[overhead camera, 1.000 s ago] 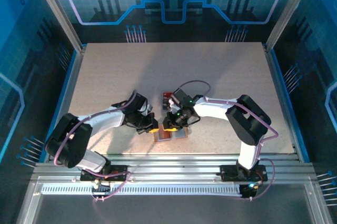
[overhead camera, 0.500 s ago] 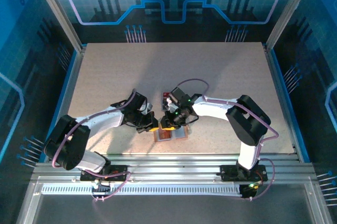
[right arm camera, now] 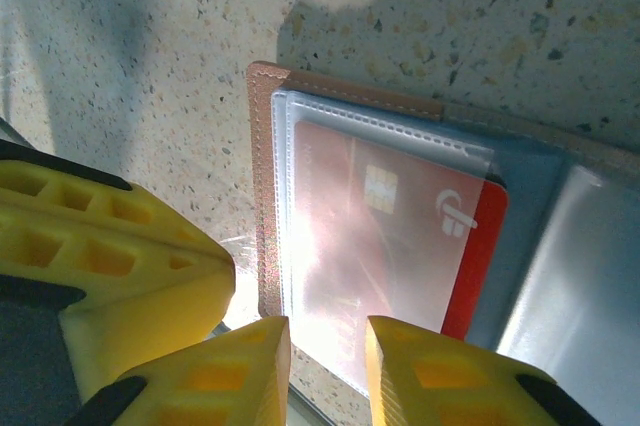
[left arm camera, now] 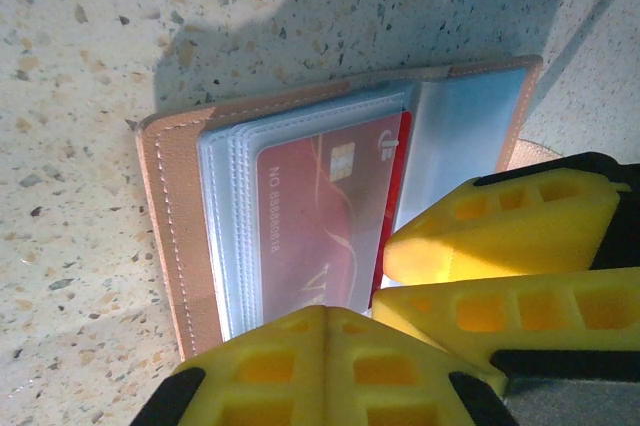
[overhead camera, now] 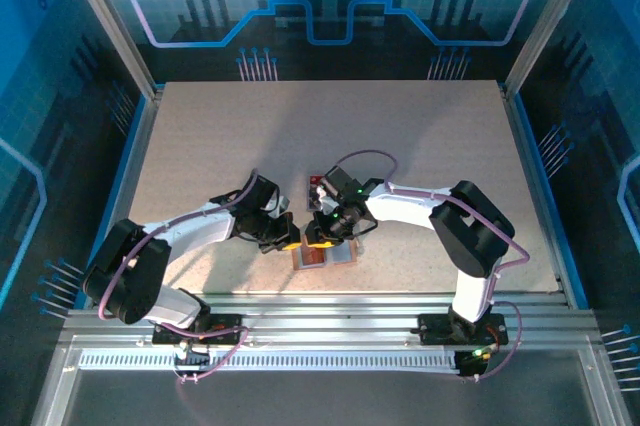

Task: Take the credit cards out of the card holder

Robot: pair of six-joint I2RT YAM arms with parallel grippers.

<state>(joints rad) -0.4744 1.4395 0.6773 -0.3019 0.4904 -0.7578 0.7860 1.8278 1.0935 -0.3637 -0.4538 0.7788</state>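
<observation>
Right hand (right arm camera: 326,371) open a slit, over card (right arm camera: 390,236) sleeve | left hand (overhead camera: 289,237) grip: cannot tell | card likely thin, stiff, slick in sleeve (right arm camera: 300,146); pinch bare edge just ahead of right hand | holder (left arm camera: 170,246) likely floppy

one card holder (left arm camera: 165,226) on one worktop (left arm camera: 80,66). one red card (left arm camera: 315,226) shows in it. the clear sleeves (left arm camera: 225,206) over the card are stacked too closely to count. two arms, with two grippers: the left gripper (left arm camera: 325,314) and the right gripper (right arm camera: 328,331). each has two yellow fingers (right arm camera: 440,376), four in all. one small dark-and-red thing (overhead camera: 318,184) beyond the holder, too small to name.
</observation>
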